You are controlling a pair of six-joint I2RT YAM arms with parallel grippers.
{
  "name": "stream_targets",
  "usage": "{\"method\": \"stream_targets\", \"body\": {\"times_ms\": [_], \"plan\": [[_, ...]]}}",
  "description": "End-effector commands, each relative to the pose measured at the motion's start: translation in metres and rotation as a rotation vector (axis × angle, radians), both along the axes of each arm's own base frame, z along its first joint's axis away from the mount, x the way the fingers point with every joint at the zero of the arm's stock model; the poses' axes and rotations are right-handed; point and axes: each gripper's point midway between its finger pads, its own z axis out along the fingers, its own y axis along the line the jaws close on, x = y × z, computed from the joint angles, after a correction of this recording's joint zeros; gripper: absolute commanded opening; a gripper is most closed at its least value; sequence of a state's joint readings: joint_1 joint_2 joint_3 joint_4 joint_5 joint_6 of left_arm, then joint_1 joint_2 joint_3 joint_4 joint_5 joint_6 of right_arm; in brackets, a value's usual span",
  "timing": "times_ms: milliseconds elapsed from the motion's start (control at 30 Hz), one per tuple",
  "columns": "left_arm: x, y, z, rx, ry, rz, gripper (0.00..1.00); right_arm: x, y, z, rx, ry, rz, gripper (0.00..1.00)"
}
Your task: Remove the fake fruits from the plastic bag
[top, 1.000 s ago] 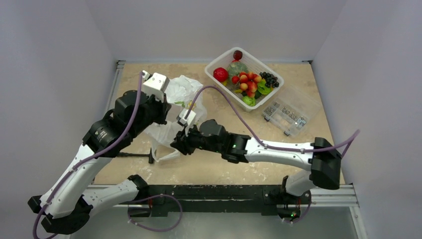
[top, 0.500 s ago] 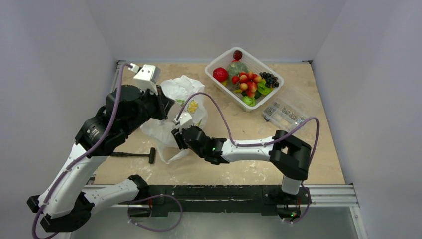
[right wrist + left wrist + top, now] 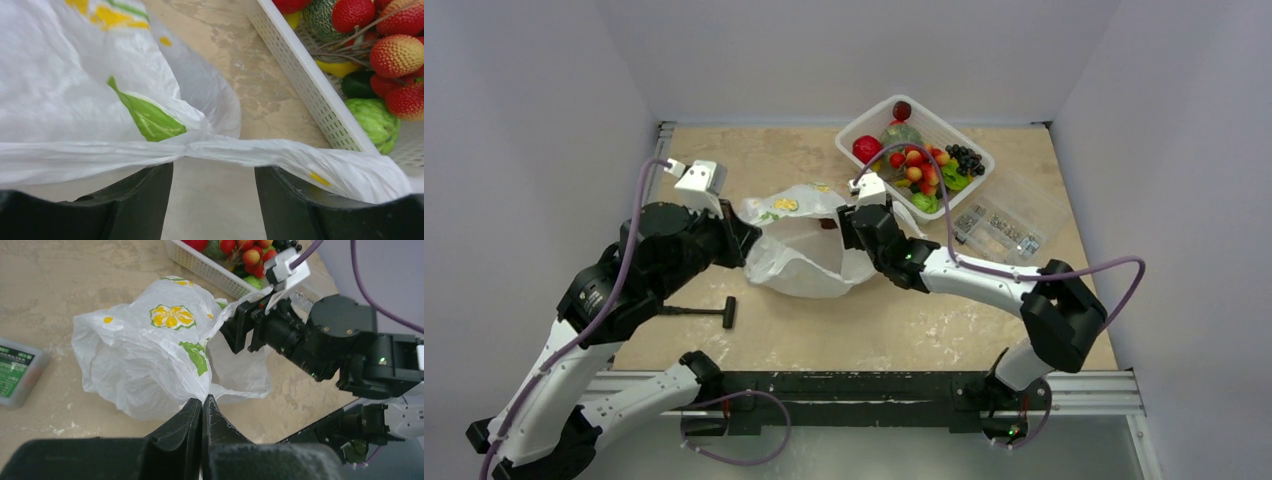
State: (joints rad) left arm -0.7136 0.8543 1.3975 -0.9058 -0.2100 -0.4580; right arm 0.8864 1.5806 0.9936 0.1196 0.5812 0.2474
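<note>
The plastic bag (image 3: pixel 799 260) lies stretched on the table between my two grippers. My left gripper (image 3: pixel 746 245) is shut on its left edge; the left wrist view shows the jaws (image 3: pixel 202 401) pinched on the bag (image 3: pixel 145 355). My right gripper (image 3: pixel 849 222) is open at the bag's right edge. In the right wrist view a strip of the bag (image 3: pixel 75 85) lies across its spread fingertips (image 3: pixel 214 170). The fake fruits sit in the white lattice basket (image 3: pixel 854 128): a round red fruit (image 3: pixel 867 148), a berry bunch (image 3: pixel 919 165), dark grapes (image 3: pixel 964 158), a dark red fruit (image 3: pixel 902 110).
A clear lidded box (image 3: pixel 1004 225) stands right of the basket. A black T-handled tool (image 3: pixel 699 312) lies near the front left. A grey box with a green label (image 3: pixel 20 370) shows left of the bag. The basket wall (image 3: pixel 310 85) is close to my right gripper.
My right gripper swung from the bag's near side up and right toward the basket. The left gripper moved only a little, still holding the bag. The bag is now spread wide between them.
</note>
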Motion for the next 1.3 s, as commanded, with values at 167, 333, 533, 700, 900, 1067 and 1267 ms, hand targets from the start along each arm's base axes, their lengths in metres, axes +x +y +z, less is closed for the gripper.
{"method": "stream_targets", "body": {"times_ms": [167, 333, 533, 700, 900, 1067, 1267], "plan": [[-0.046, -0.025, -0.08, -0.098, 0.242, -0.172, 0.0, -0.058, 0.045, 0.039, 0.152, 0.016, 0.343, 0.47], [-0.063, -0.024, -0.09, -0.133, 0.221, -0.23, 0.0, -0.104, 0.096, 0.042, 0.164, -0.036, 0.554, 0.45], [-0.069, 0.0, -0.111, -0.09, 0.268, -0.129, 0.0, -0.096, 0.115, -0.006, 0.11, 0.02, 0.521, 0.37], [-0.054, 0.034, -0.124, -0.059, 0.284, 0.119, 0.0, -0.114, 0.106, -0.075, -0.018, 0.027, 0.435, 0.32], [-0.044, 0.064, -0.16, -0.049, 0.419, 0.448, 0.0, -0.127, 0.097, -0.083, 0.025, -0.002, 0.318, 0.3], [-0.037, 0.065, -0.207, -0.009, 0.498, 0.564, 0.0, -0.121, 0.103, -0.045, 0.061, -0.046, 0.335, 0.31], [-0.026, 0.038, -0.201, -0.059, 0.452, 0.418, 0.49, -0.116, 0.11, -0.022, 0.13, -0.057, 0.337, 0.33]]}}
